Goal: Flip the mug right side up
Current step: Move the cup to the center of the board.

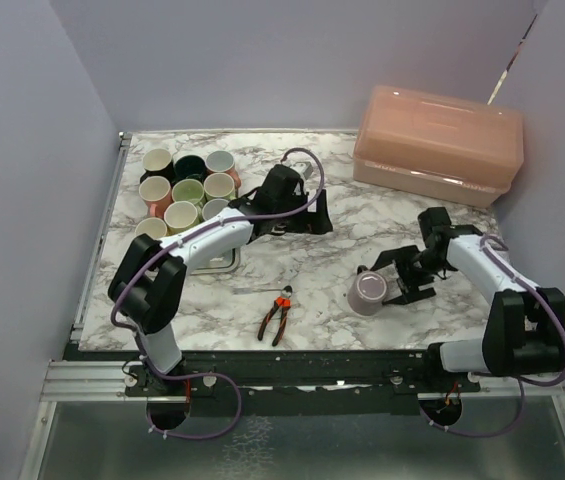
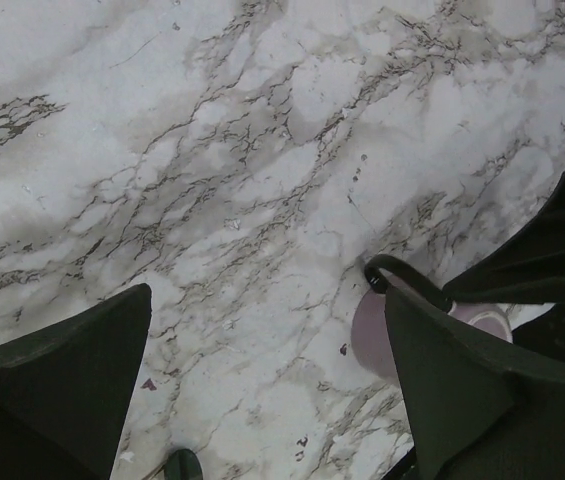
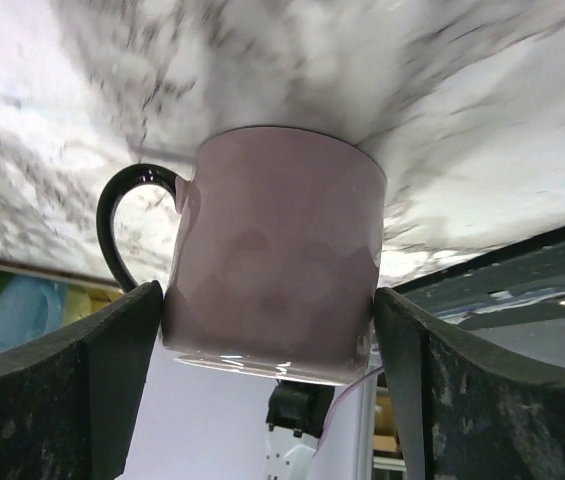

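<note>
Mug [image 1: 367,293], pink with a black handle, is held mouth down above the marble table [image 1: 342,240] at the front right, a little to the right of the red-handled pliers [image 1: 280,315]. The right gripper [image 3: 267,295] is clamped on it, one finger pressed against each side of the body, with the handle sticking out past the finger on the left of the wrist view. The left gripper [image 2: 267,300] hangs over bare marble near the middle with its fingers wide apart, holding nothing.
</note>
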`<action>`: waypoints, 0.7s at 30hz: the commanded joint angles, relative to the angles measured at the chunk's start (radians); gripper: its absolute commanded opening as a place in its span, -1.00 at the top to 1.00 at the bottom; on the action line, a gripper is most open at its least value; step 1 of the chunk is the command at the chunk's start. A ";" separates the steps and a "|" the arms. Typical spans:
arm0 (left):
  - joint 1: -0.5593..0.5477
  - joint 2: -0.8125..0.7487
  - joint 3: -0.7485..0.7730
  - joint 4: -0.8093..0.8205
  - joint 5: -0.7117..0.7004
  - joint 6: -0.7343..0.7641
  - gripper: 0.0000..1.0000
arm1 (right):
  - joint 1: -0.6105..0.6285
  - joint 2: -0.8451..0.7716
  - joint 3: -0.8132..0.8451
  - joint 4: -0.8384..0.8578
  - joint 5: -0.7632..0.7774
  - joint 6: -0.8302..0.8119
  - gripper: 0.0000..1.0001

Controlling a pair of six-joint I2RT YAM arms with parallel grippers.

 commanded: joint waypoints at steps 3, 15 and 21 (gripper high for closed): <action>0.012 0.144 0.172 -0.219 0.039 -0.108 -0.97 | 0.223 0.103 0.064 0.213 -0.072 0.220 -0.65; 0.011 0.288 0.311 -0.409 0.079 -0.206 -0.92 | 0.349 0.161 0.178 0.206 0.194 0.259 -0.49; 0.012 0.281 0.281 -0.461 0.028 -0.292 -0.96 | 0.348 0.128 0.140 0.194 0.328 0.251 -0.49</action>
